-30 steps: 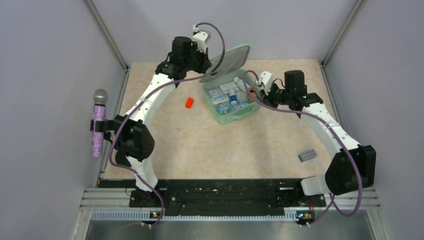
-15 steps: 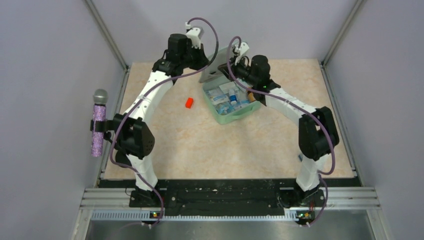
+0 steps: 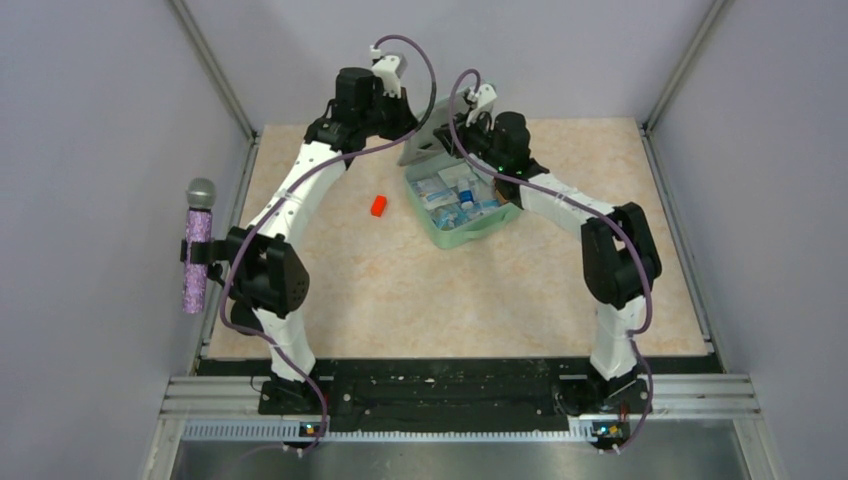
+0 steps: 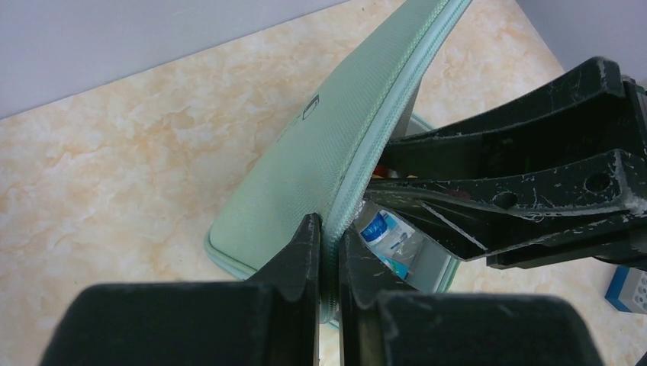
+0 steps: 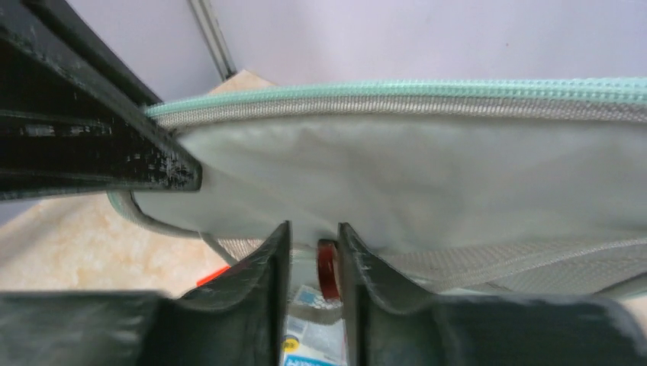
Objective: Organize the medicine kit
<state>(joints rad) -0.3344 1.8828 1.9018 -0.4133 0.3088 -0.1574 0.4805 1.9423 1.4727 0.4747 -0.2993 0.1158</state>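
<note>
Top view: even, diffuse light from above, soft faint shadows on the table (image 3: 400,290), no glare, sharp edge to edge. Left wrist: bright, lid (image 4: 336,130) crisp, near fingers (image 4: 294,263) dark and a bit soft. Right wrist: dimmer, lid's inner face (image 5: 427,175) shaded and blurred, fingers (image 5: 252,305) out of focus along the bottom.

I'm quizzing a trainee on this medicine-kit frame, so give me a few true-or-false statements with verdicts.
1. The left tool pinches the edge of the lid of the mint-green zippered fabric case. True.
2. The small orange-red block lies inside the case. False: it lies on the marbled beige table, outside the case.
3. The lid lies shut flat. False: it stands raised, with packets showing inside.
4. The right tool is at the lid's inner face. True.
</note>
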